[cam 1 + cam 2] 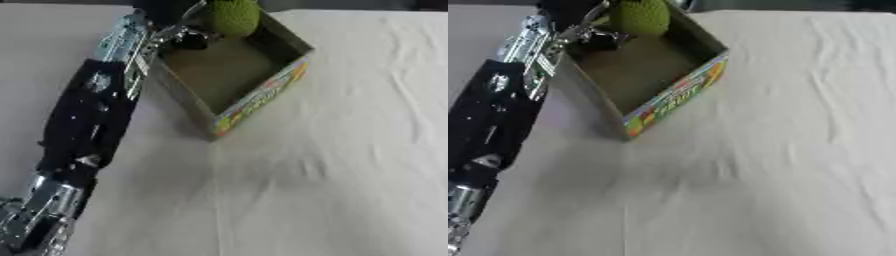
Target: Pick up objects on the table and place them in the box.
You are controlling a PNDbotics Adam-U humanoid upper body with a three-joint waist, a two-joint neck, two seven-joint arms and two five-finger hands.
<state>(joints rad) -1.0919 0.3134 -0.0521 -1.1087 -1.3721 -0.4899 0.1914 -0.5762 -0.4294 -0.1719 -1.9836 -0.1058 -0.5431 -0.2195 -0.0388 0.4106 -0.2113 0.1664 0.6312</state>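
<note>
A green, bumpy round fruit [233, 16] is held over the far corner of an open cardboard box [260, 97], which has a colourful printed front wall and a bare brown floor. My left arm reaches from the lower left up to the box's far left side. My left hand [181, 36] is over the rim there, its fingers curled against the left side of the fruit. Part of the hand is cut off by the top edge. The fruit hangs in the hand above the box floor. My right hand shows in no view.
A creased white cloth [350, 165] covers the table to the right of the box and in front of it. My left forearm [87, 115] lies along the table's left side beside the box's left wall.
</note>
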